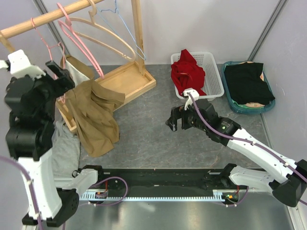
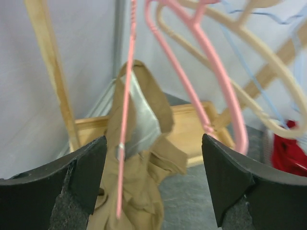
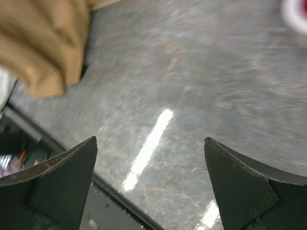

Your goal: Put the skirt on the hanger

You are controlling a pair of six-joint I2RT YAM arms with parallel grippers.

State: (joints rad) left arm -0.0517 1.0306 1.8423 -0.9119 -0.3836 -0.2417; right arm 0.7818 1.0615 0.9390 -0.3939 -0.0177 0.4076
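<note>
Skirt (image 1: pixel 96 117): tan, draped on thin pink hanger (image 2: pixel 125 96), lower part laid on grey worktop (image 1: pixel 158 143) by wooden rack (image 1: pixel 136 43) base.
Left gripper (image 2: pixel 153 158): jaws released, nothing gripped, positioned just before hanger and skirt.
Right gripper (image 1: pixel 176 125): jaws released, empty, held over worktop, well apart from skirt.

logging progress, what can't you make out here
- Top view: the left arm covers the top edge of the skirt, so what holds it up is hidden.
- Left wrist view: where the thin pink hanger meets the cloth is blurred.
- Right wrist view: motion blur; the skirt is cut off by the top-left corner.
</note>
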